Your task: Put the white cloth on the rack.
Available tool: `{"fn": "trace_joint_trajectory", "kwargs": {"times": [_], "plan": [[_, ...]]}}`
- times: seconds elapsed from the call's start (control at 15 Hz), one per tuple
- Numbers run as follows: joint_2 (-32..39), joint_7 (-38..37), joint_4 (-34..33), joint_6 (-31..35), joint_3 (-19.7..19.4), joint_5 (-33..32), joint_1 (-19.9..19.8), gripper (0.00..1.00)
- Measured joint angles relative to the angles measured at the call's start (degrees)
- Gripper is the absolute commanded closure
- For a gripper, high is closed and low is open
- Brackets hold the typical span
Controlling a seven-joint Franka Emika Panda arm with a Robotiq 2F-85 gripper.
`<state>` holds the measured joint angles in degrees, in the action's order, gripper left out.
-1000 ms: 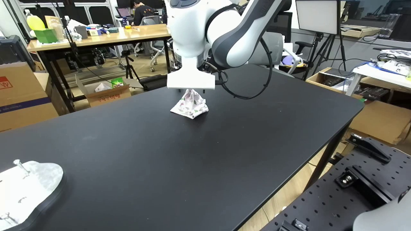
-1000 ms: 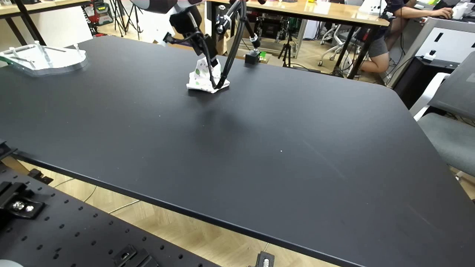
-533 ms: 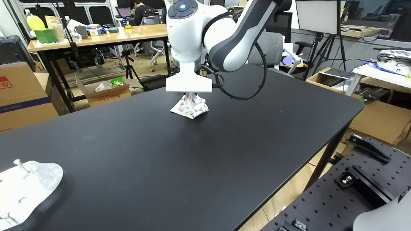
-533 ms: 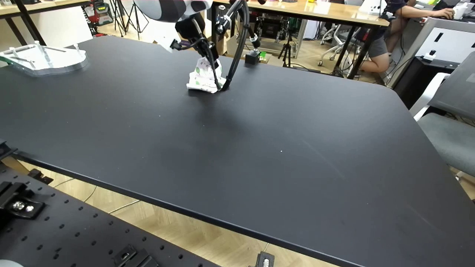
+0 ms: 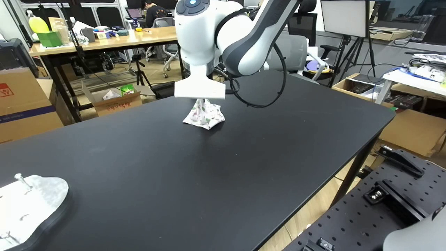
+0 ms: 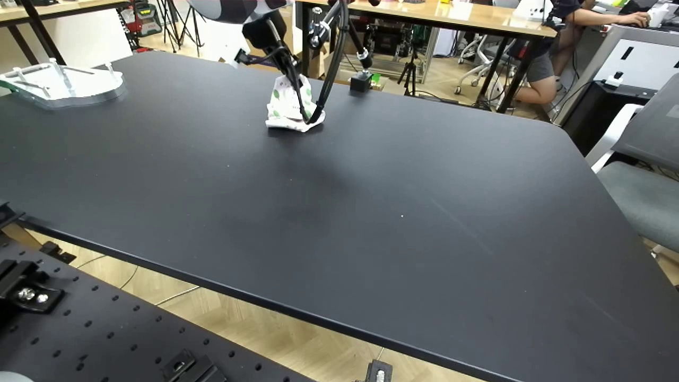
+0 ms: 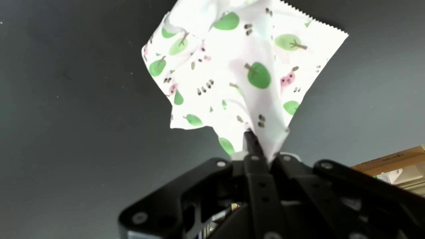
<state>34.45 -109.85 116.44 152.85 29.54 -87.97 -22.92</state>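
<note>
White cloth [image 5: 204, 116], printed with green trees and small pink figures, stands peaked over the black table [image 5: 146, 164], its lower folds spread at the tabletop; whether they touch all along I cannot tell. Far left of the cloth, in an exterior view, is a cardboard box [image 5: 29, 103] with a blue band and a red label [image 5: 6, 90], its mark too small to read. Also left of the cloth, well apart from it on the same table, lies the white rack [image 5: 52, 191], pegs pointing up; both exterior views show it there. Behind the cloth, to its left, an open carton [image 5: 120, 105] carries dark lettering that looks Korean but cannot be made out, and a green packet [image 5: 127, 89] shows inside. Directly above the cloth is the arm [image 5: 200, 42], a blue light on its housing. In the wrist view the gripper [image 7: 266, 151] has its fingers [image 7: 262, 184] closed on the cloth's gathered top. Rightward of the cloth there, a cardboard flap [image 7: 391, 161] bears writing too blurred to read. In an exterior view, a gray chair [image 5: 294, 52] stands behind the cloth to its right, then a pale panel [image 5: 345, 19] on a tripod; farthest right is a perforated black plate [image 5: 343, 214].
</note>
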Motion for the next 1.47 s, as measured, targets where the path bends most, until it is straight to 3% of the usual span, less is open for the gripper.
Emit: {"fn": "trace_joint_trajectory", "kwargs": {"times": [0.27, 0.6, 0.93, 1.13, 1.47], "plan": [[-5.22, 2.07, 2.90, 0.41, -3.01, 8.09, 3.79, 0.99], [-18.52, 18.01, 8.60, -1.69, -12.34, 30.46, 14.36, 0.99], [-32.81, 34.37, 10.78, -12.36, -18.05, 45.65, 21.42, 0.99], [-39.89, 41.57, 10.66, -20.00, -20.03, 50.87, 22.97, 0.99], [-46.85, 44.92, 10.58, -27.71, -22.02, 51.81, 22.54, 0.99]]}}
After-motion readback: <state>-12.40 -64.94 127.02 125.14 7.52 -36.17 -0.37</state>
